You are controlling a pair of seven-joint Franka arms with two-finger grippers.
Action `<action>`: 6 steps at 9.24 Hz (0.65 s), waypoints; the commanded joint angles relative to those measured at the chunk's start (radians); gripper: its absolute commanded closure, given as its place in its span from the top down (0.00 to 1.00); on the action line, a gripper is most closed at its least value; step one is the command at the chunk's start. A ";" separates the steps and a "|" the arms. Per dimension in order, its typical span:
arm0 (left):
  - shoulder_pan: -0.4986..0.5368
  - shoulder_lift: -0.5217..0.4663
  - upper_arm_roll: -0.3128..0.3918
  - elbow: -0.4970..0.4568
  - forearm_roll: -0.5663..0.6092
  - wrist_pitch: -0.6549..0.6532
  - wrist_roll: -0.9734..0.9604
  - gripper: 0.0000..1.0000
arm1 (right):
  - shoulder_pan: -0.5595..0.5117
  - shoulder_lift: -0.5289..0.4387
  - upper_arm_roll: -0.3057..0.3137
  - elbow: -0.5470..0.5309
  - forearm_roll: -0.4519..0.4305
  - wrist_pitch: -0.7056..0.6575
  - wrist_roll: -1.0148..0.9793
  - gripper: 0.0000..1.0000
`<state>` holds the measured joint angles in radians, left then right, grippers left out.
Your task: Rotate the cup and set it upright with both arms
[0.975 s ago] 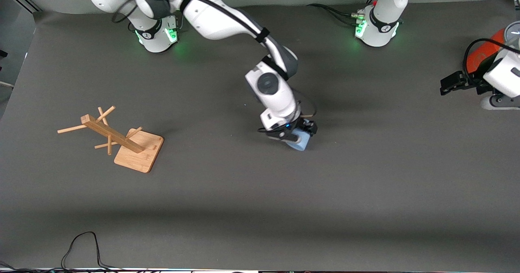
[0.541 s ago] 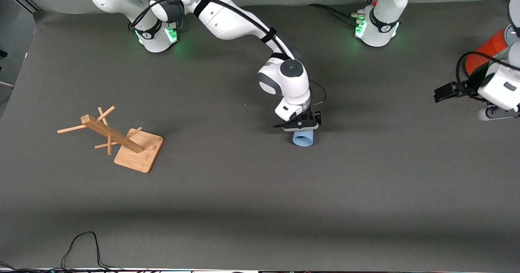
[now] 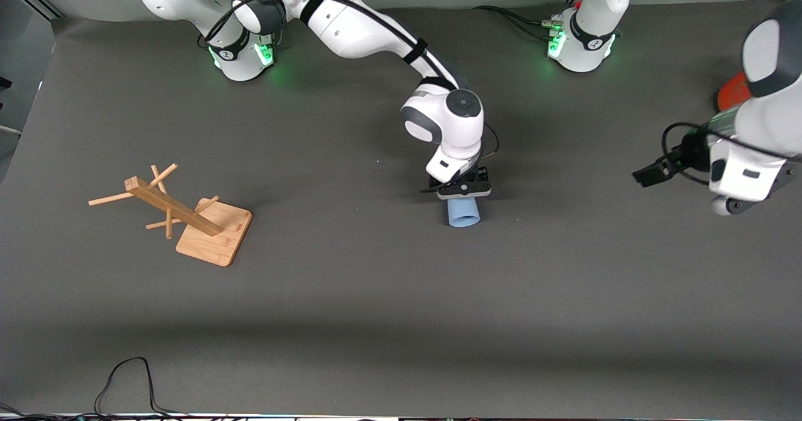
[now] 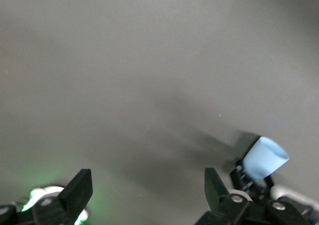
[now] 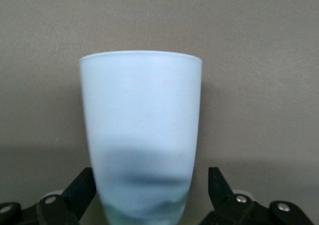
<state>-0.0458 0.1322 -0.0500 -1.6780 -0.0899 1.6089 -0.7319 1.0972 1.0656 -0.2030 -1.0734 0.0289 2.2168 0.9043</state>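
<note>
Right gripper (image 3: 462,192) is open around the cup's base near mid-surface; the cup's long axis is pointing rim-first toward the front camera. Left gripper (image 3: 648,174), spread, is hanging well apart toward its arm's end, facing the cup.

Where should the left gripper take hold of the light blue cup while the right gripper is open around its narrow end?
Probably the wide rim end of the cup: the right gripper covers its narrow base, and the rim sticks out bare toward the front camera. The left gripper, open, could come in from the left arm's end of the table, fingers across the wall.
</note>
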 commanded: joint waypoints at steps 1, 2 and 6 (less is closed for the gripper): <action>-0.055 0.140 0.009 0.145 -0.008 -0.017 -0.224 1.00 | 0.013 -0.091 -0.006 -0.020 -0.020 -0.098 -0.060 1.00; -0.072 0.202 0.009 0.193 -0.008 -0.026 -0.307 1.00 | 0.023 -0.108 -0.007 -0.023 -0.021 -0.130 -0.096 1.00; -0.138 0.494 -0.023 0.473 -0.074 -0.153 -0.550 1.00 | -0.025 -0.353 -0.039 -0.279 -0.018 -0.170 -0.278 1.00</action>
<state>-0.1730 0.5001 -0.0699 -1.3912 -0.1271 1.5363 -1.2128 1.0968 0.8677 -0.2355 -1.1812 0.0260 2.0509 0.6900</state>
